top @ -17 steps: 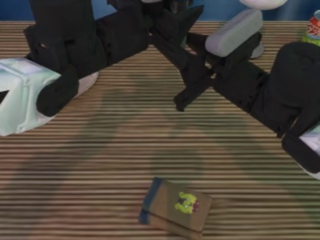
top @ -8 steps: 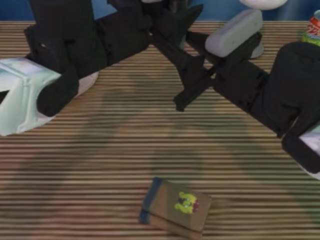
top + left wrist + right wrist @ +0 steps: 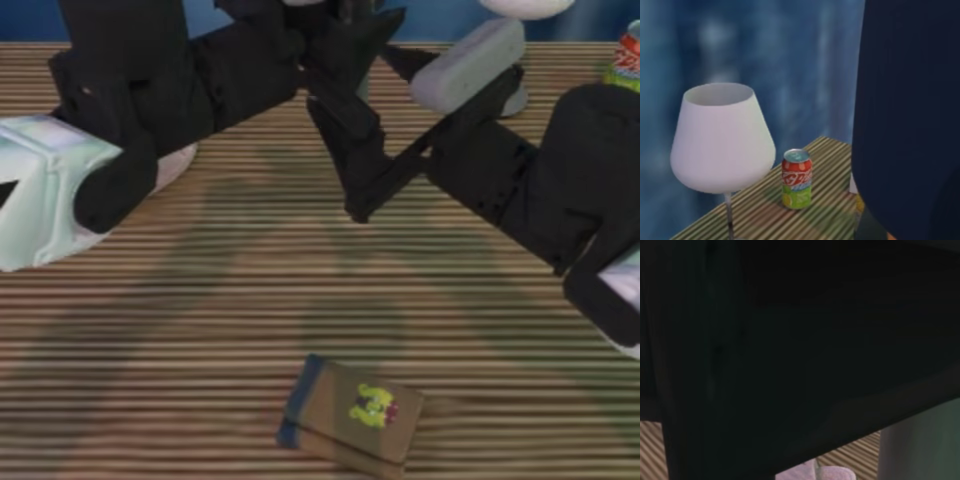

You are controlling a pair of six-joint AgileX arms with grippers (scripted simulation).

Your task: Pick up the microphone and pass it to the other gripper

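Behind both grippers, the microphone [image 3: 910, 115] (mostly hidden).

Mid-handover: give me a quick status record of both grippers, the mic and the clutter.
left gripper: far centre, meeting the right one
right gripper: beside it, fingers spread open
microphone: navy head looms close in the left wrist view; grip on it not visible
clutter: wine glass and soda can at the far right; brown box near the front edge
right wrist view: dark
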